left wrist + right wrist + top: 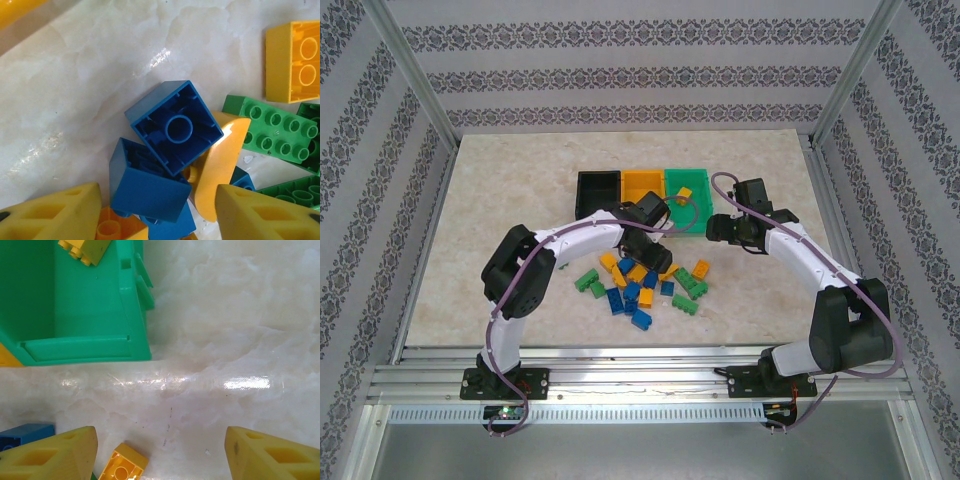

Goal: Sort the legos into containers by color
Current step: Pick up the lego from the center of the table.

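My left tool hangs spread over two blue legos, pinching nothing. My right tool is spread too, above the tabletop just beside the green container.

Polished marble-look tabletop with glare streaks, glossy hard-plastic legos, smooth green plastic bin, matt yellow plastic fingers

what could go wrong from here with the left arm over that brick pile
1. The open left jaws stand over two blue bricks leaning on each other, with a yellow curved piece against them; closing may catch more than one colour.
2. The upper blue brick lies tilted, hollow side up, so it could twist out.
3. The green bin already holds a yellow brick; greens added there would mix colours.
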`<state>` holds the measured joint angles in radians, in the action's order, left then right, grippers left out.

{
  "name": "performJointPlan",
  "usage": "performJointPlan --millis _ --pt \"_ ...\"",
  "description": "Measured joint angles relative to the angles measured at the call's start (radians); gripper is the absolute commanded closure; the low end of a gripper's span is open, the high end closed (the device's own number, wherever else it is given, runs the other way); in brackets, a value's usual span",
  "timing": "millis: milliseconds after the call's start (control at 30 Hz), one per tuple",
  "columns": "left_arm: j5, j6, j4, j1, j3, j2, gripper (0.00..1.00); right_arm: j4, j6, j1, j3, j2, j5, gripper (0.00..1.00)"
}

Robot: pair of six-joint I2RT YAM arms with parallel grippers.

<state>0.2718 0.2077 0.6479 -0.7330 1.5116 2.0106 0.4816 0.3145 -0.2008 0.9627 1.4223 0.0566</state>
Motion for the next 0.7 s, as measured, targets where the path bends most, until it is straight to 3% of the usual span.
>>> performJointPlan --millis 33,233,700 --pt "0.0 0.0 0.001 0.0 0.0 0.001 0.49 0.0 0.0 0.0 0.0 0.0 0.0 0.31" --pt "-0.012 -0.004 0.004 0.0 0.001 0.008 0.58 0.0 0.0 0.0 -0.005 -0.005 -0.001 0.31" --pt "-0.053 -0.016 0.04 0.036 0.034 -0.03 0.64 0.001 0.0 -0.018 -0.022 -0.025 -0.003 0.31"
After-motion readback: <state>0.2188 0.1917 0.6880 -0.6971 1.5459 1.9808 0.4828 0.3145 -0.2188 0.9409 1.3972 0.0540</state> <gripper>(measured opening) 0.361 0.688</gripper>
